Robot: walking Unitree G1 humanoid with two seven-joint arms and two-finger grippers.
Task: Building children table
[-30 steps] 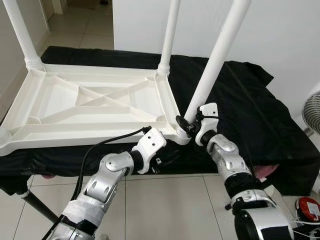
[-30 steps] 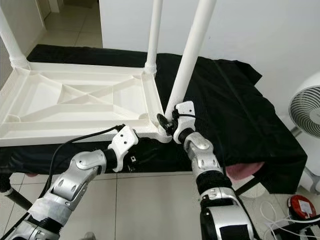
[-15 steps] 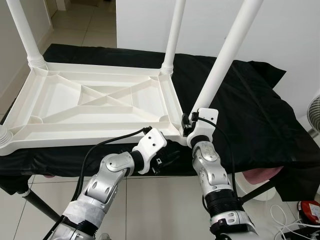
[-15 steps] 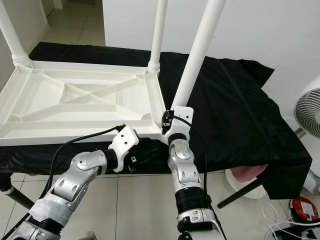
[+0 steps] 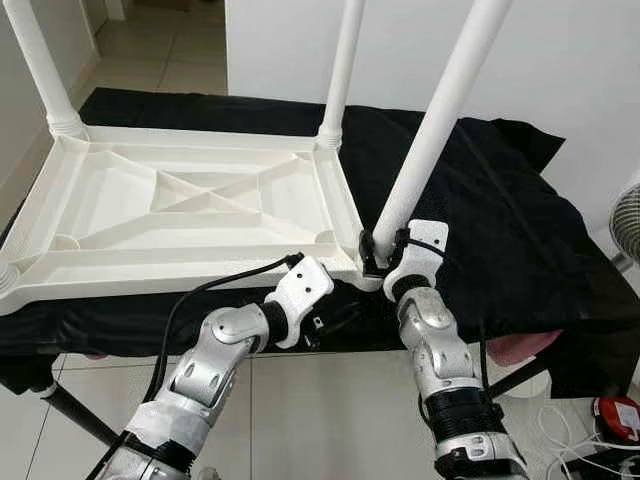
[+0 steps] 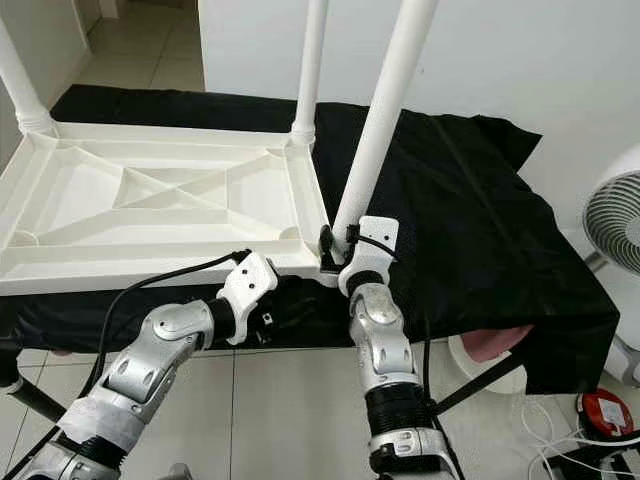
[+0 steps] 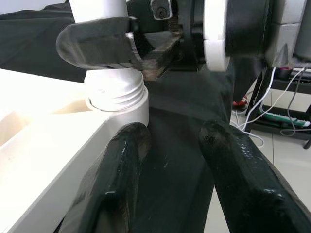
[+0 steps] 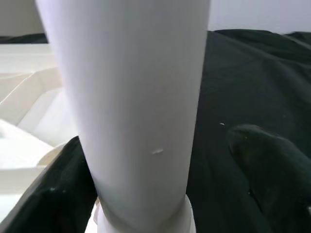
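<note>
The white children table (image 5: 150, 275) lies upside down on a black-covered bench, with two legs standing up at its far corners. At the near right corner a third white leg (image 5: 440, 110) leans up out of its threaded socket (image 7: 116, 97). My right gripper (image 5: 378, 250) is at the base of this leg with a finger on each side. In the right wrist view one finger touches the leg (image 8: 136, 97) and the other finger (image 8: 272, 165) stands off it, so the gripper is open. My left gripper (image 5: 335, 312) is open and holds nothing, just below the table's near edge by that corner.
The black cloth (image 5: 500, 220) drapes over the bench's right end, with something pink (image 5: 520, 348) showing under it. A white fan (image 6: 612, 220) stands at the far right. A red object (image 5: 615, 415) and cables lie on the tiled floor. A white wall rises behind.
My right forearm swung from the right to nearly straight below the leg, then partly back, with its wrist turning at the leg's base. The left arm has stayed put.
</note>
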